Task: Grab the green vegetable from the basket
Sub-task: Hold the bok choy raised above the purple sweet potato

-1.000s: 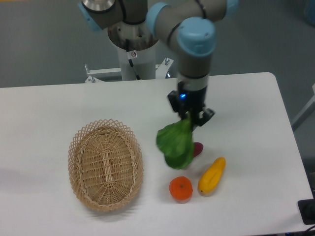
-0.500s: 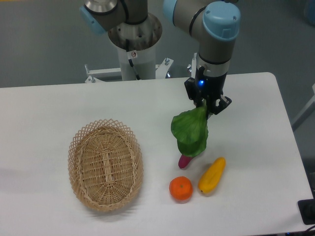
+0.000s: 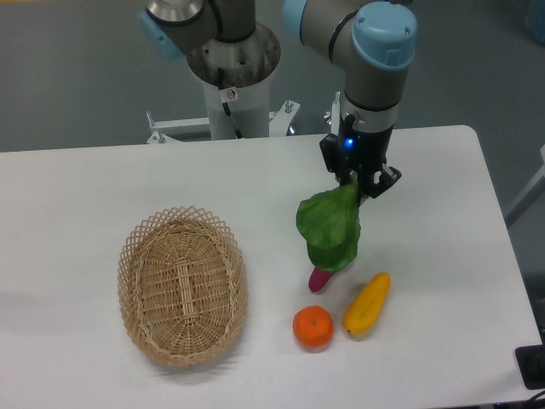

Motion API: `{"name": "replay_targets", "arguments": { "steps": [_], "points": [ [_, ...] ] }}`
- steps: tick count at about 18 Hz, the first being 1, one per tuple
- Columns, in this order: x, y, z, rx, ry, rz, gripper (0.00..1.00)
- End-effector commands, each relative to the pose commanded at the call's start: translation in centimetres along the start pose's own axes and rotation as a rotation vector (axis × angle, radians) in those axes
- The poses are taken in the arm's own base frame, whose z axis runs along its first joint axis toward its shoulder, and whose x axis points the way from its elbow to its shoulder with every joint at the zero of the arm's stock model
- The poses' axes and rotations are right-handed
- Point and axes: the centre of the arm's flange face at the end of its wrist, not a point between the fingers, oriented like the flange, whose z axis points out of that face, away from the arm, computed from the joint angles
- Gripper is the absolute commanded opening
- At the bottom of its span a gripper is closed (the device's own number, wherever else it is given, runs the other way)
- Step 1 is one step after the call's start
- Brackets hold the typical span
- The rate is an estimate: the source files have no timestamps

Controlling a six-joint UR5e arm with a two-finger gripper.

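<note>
Overhead, gripper (image 3: 358, 184) (vertical) clasping green vegetable (image 3: 329, 227)

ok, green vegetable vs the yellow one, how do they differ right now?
The green vegetable hangs leaf-down from the pincer, off the table; the yellow vegetable lies on the table beside the orange. The green one is broad, flat and leafy; the yellow one is smooth, narrow and elongated. The green one partly hides the purple sweet potato; the yellow one covers nothing. Both are outside the basket.
</note>
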Motion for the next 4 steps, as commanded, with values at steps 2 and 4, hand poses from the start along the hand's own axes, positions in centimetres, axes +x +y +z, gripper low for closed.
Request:
{"name": "replay_targets", "arguments": {
  "steps": [2, 4],
  "points": [
    [0.01, -0.03, 0.00, 0.003, 0.001, -0.002, 0.39],
    [-0.02, -0.02, 0.09, 0.003, 0.002, 0.000, 0.39]
  ]
}}
